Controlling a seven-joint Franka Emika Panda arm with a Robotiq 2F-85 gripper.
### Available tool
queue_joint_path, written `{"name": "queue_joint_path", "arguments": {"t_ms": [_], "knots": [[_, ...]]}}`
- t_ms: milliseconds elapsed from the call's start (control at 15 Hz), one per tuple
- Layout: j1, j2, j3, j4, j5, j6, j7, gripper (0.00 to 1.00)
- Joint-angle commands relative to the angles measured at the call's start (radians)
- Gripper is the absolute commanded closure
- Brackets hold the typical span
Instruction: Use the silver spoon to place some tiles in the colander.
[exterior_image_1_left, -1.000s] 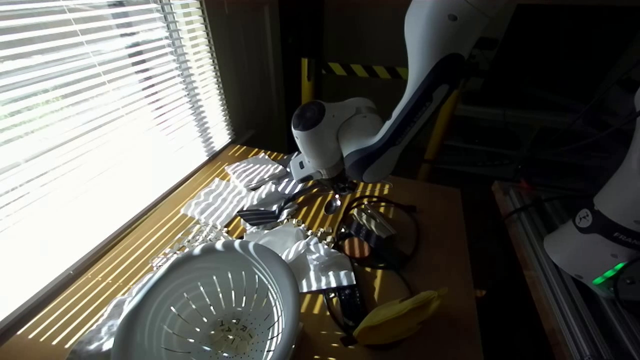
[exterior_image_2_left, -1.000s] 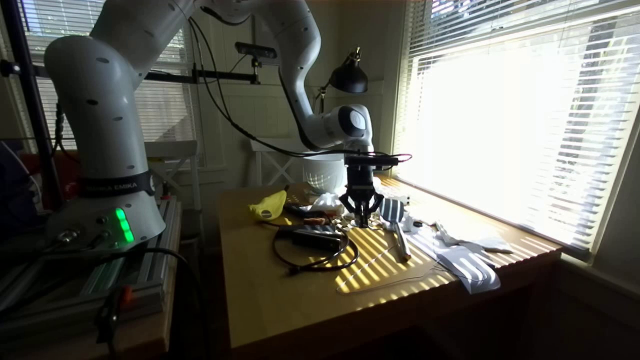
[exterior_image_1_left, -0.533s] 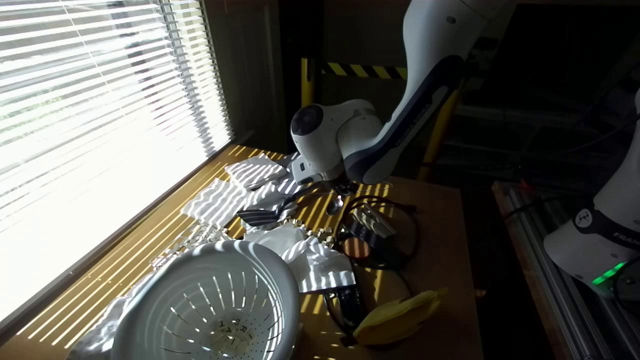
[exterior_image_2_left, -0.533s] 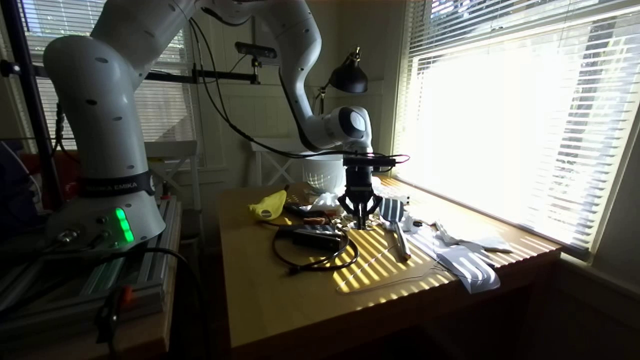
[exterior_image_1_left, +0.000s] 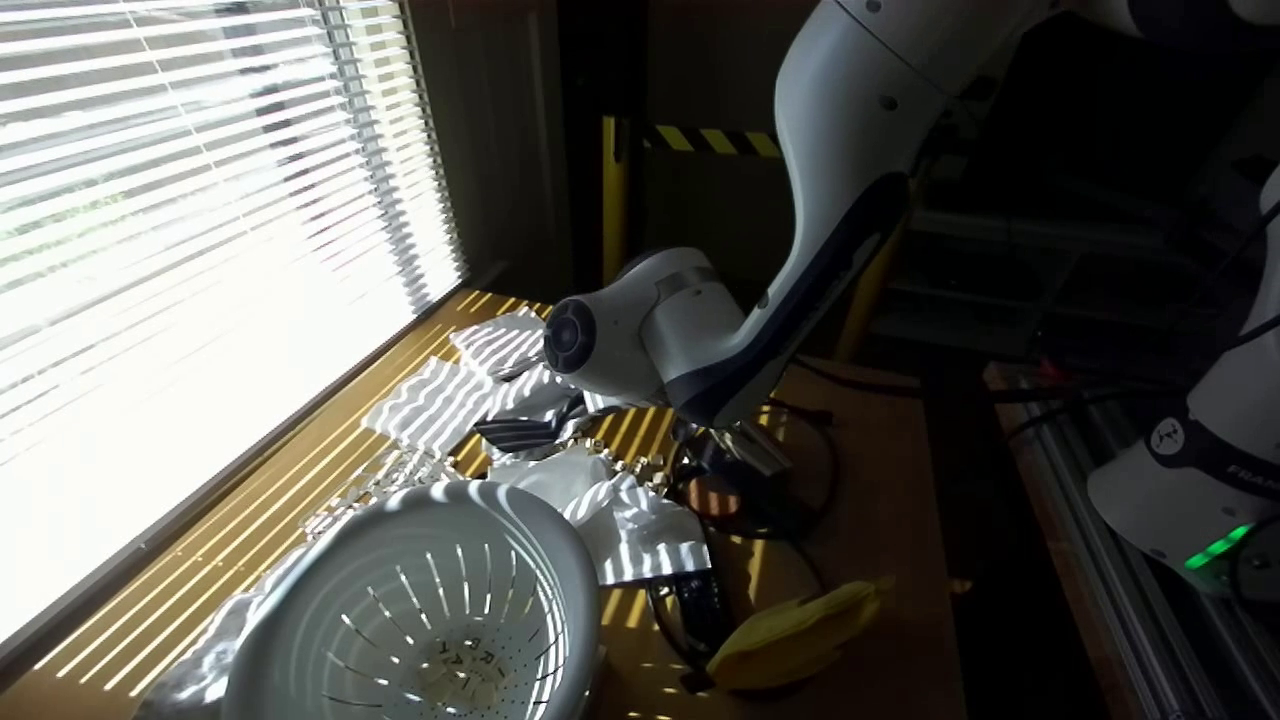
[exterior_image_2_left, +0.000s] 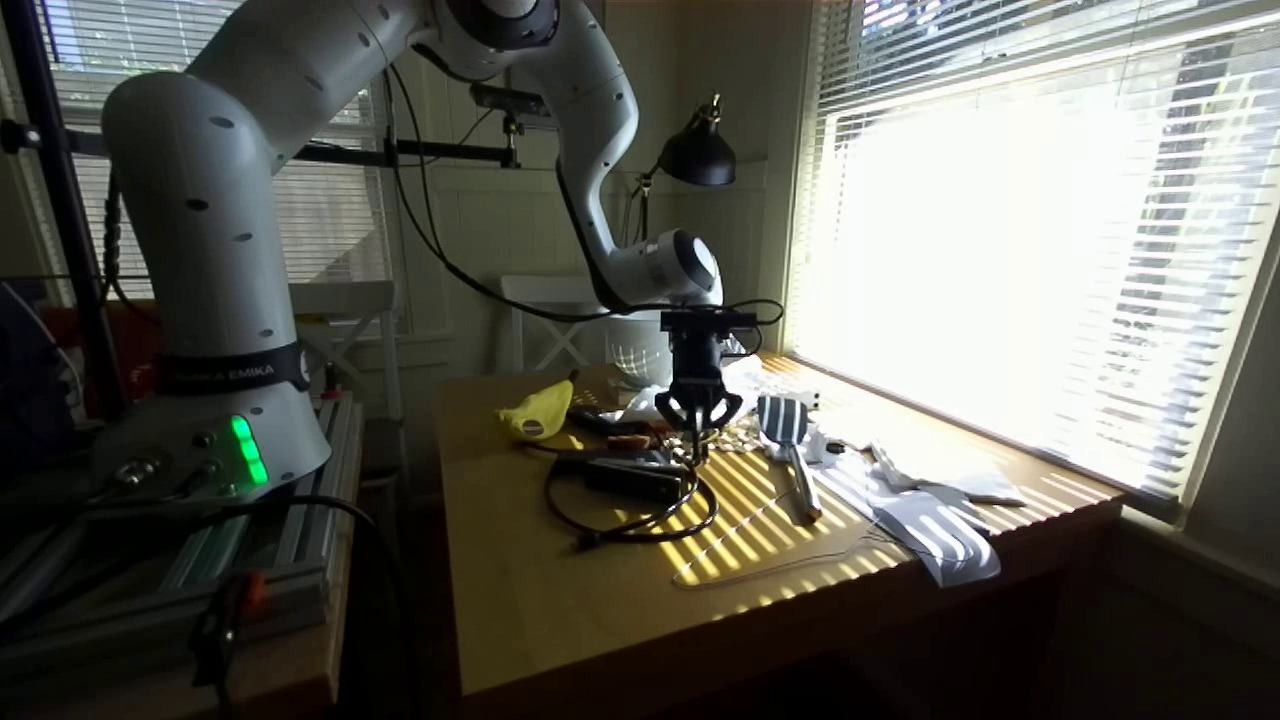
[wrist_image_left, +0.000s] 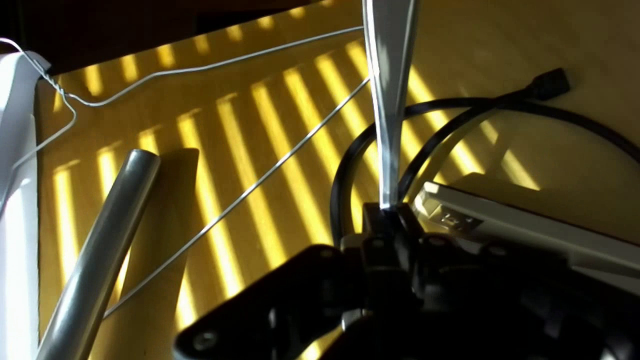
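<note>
The colander (exterior_image_1_left: 290, 610) is a large white bowl at the near side of the table, with dark letters at its bottom. It also shows in an exterior view (exterior_image_2_left: 630, 352), partly behind the arm. Small pale tiles (exterior_image_1_left: 640, 468) lie loose beyond it, also visible in an exterior view (exterior_image_2_left: 735, 437). My gripper (wrist_image_left: 392, 212) is shut on the silver spoon (wrist_image_left: 391, 95), whose handle sticks out of the fingertips in the wrist view; its bowl is hidden. In an exterior view my gripper (exterior_image_2_left: 697, 455) points down above the table, between the tiles and the cable.
A black cable (wrist_image_left: 342, 175) and a pale box (wrist_image_left: 530, 225) lie under the gripper. A spatula (exterior_image_2_left: 784, 422) and a thin wire (wrist_image_left: 250, 188) lie beside it. White cloths (exterior_image_1_left: 430, 405) are near the window. A yellow banana-shaped object (exterior_image_1_left: 795, 640) lies right of the colander.
My gripper has moved left in an exterior view, toward the coiled cable, and the wrist has turned. The spoon's bowl, seen before under the wrist, is now hidden behind the arm.
</note>
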Motion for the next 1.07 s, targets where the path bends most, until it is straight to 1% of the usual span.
{"name": "queue_joint_path", "arguments": {"t_ms": [0, 133, 267, 533, 667, 1000], "knots": [[0.002, 0.070, 0.030, 0.108, -0.061, -0.127, 0.064, 0.98], [-0.001, 0.093, 0.042, 0.146, -0.081, -0.170, 0.071, 0.98], [-0.002, 0.123, 0.051, 0.191, -0.102, -0.189, 0.072, 0.98], [-0.006, 0.183, 0.073, 0.269, -0.126, -0.190, 0.051, 0.98], [-0.003, 0.203, 0.086, 0.284, -0.131, -0.184, 0.041, 0.98], [0.005, 0.198, 0.122, 0.267, -0.163, -0.157, 0.038, 0.98]]}}
